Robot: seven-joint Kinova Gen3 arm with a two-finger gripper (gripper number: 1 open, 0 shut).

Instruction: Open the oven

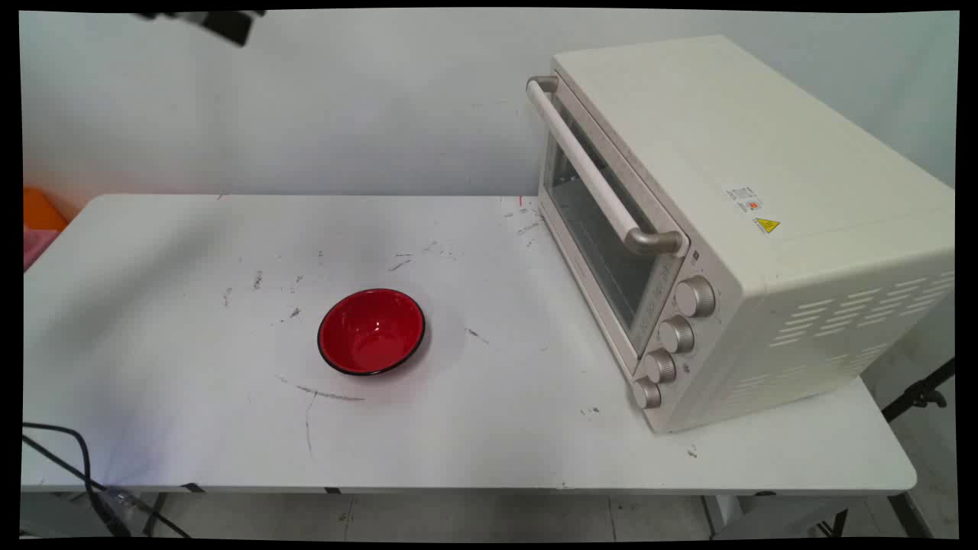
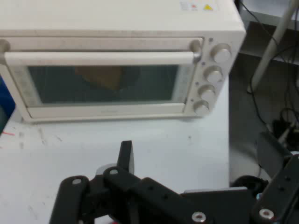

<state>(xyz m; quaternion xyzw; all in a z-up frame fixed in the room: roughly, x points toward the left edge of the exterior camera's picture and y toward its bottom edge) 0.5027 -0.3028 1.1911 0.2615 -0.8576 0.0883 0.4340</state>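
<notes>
My gripper is raised high above the table's left part; in the main view only a black piece of the hand shows at the top edge. It stands open, with nothing between its fingers. It looks across the table at a cream toaster oven, whose glass door is shut. The oven stands on the table's right side, with a long bar handle and several knobs down its front. A red bowl with a black rim sits empty near the table's middle, far below the hand.
The white table is scuffed with dark marks. Black cables hang off its front left corner. An orange and pink thing sits past the left edge. A black stand is beyond the right edge.
</notes>
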